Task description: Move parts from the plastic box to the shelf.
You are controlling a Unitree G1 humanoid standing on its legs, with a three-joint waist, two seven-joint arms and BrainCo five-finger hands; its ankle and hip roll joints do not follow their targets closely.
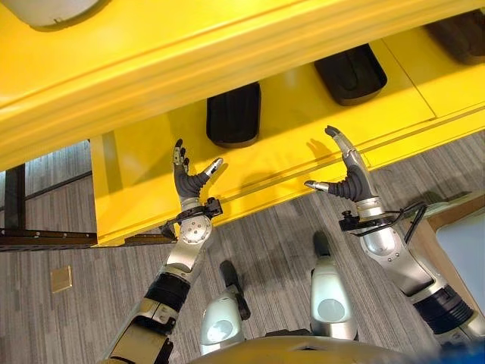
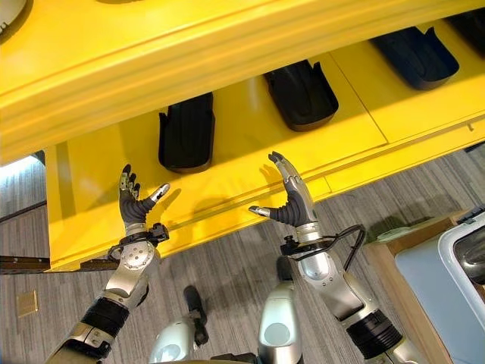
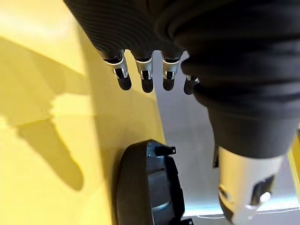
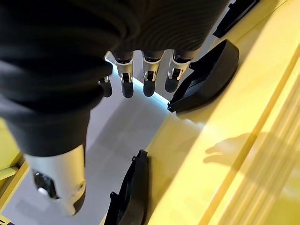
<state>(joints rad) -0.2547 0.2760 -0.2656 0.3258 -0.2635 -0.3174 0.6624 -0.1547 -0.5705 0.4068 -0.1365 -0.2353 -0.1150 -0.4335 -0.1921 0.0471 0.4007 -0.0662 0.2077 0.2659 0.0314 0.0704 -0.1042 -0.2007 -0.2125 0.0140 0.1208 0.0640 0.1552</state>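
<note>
Four dark moulded parts lie in a row on the yellow shelf [image 1: 295, 152]: one at the left [image 1: 234, 114], one in the middle [image 1: 350, 73], two at the far right [image 1: 462, 34]. My left hand [image 1: 186, 180] hovers over the shelf's front edge, just in front of the left part, open and empty. My right hand [image 1: 352, 179] is raised in front of the middle part, also open with nothing in it. In the left wrist view straight fingers [image 3: 143, 77] point past the left part [image 3: 147, 187]. The right wrist view has straight fingers [image 4: 150, 75] and two parts [image 4: 206, 77] [image 4: 131, 192] beyond them.
A thick yellow upper shelf beam [image 1: 189, 68] overhangs the parts. A pale plastic box [image 2: 464, 262] stands on a wooden stand [image 2: 394, 288] at the right edge. Grey plank floor [image 1: 265, 243] lies before the shelf. A small tan tile [image 1: 61, 278] sits on the floor at the left.
</note>
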